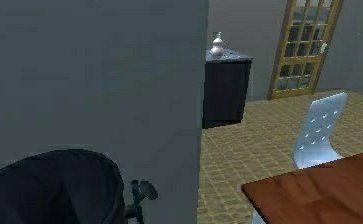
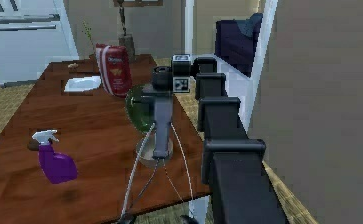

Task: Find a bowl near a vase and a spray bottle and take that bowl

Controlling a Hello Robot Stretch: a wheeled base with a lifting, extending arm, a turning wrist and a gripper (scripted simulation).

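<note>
Nearest, the purple spray bottle [image 2: 54, 160] sits on the table [image 2: 89, 135]. The gripper [image 2: 161, 195] hangs mid-table; whether it holds anything, I cannot tell. Behind it sits the grey bowl [image 2: 139, 108], with the vase [image 2: 126, 45] farther back. Best to line up squarely on the rim, then lift straight.

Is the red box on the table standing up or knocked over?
Standing up. The red box stands tall on its short end on the brown table.
</note>
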